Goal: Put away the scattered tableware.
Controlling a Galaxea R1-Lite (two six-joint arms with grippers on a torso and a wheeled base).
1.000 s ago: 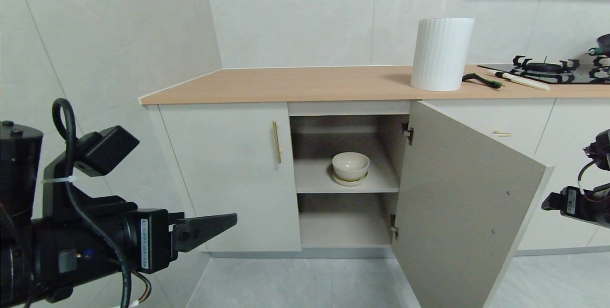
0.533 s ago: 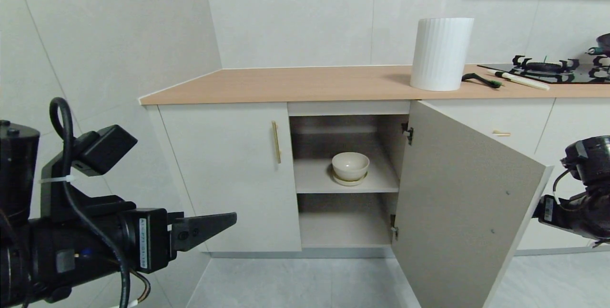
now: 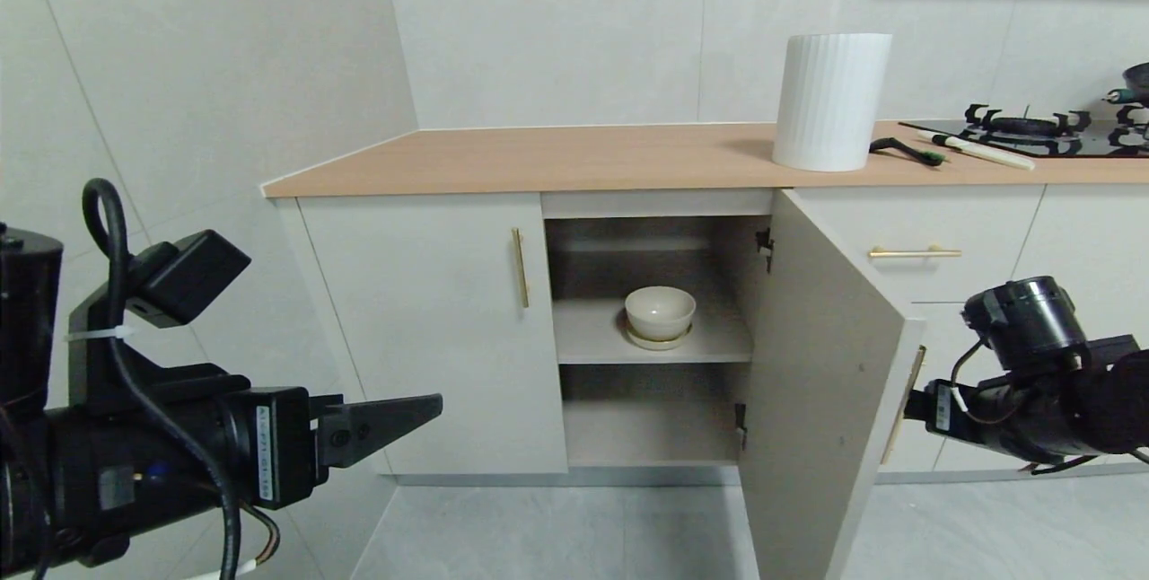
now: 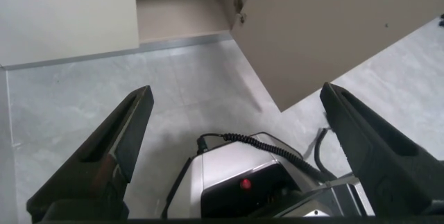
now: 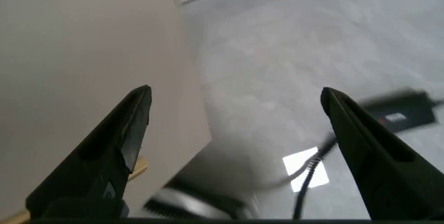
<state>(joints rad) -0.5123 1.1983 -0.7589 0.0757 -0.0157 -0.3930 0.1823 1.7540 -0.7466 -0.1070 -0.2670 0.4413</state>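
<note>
a kitchen corner with pale tiled walls, a grey tiled floor [image 3: 556,535] and a wood-topped bench [image 3: 574,158] over white cupboards.

far left, the left gripper [image 4: 236,96] hangs low over the floor, well apart from the cupboards, its jaws spread wide and holding nothing. next comes a shut door [image 3: 431,329] with a slim brass handle [image 3: 520,268]. beside it the cupboard is open, and a cream bowl [image 3: 661,312] sits on a small plate [image 3: 657,343] on the upper shelf [image 3: 592,338]. the lower shelf is bare. to the right, the open door [image 3: 826,382] stands out toward the robot at a half-shut angle, hinged on its far side. just beyond its free edge the right gripper [image 5: 236,92] is close against the door's outer face near its handle [image 3: 900,418]. its jaws are spread and pinch nothing.

the tableware looks already put away, so the step in hand appears to be shutting this door. the next move would call for a steady push on the outer face, swinging the door across to meet the frame, with the jaws kept clear of the handle.

further right on the bench stand a tall white ribbed canister [image 3: 832,101], a dark-handled tool [image 3: 907,151] and a knife [image 3: 983,152], then a gas hob [image 3: 1032,129].
</note>
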